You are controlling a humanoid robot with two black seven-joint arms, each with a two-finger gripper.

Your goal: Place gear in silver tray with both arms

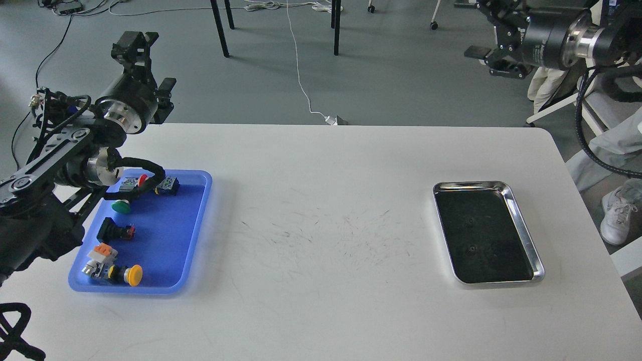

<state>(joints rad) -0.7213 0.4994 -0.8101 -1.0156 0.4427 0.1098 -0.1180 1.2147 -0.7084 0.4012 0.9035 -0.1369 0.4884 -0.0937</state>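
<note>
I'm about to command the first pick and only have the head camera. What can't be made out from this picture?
- Left gripper: dark and end-on, so open or shut is unclear.
- Right gripper: small and dark near the top edge, its fingers blur together.
- Blue tray: the left arm covers its near-left rim and part of the top parts.
- Parts by the green button: too small to identify.
- Silver tray: dark mirror bottom, tiny specks unclear.

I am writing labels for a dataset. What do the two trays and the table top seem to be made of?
Silver tray: probably stainless steel, polished; its rim shines and its dark bottom mirrors.
Blue tray: likely plastic, smooth, evenly coloured, with soft rounded edges.
Table top: white and matte, perhaps laminate; fine dark scratches mark its middle.
</note>
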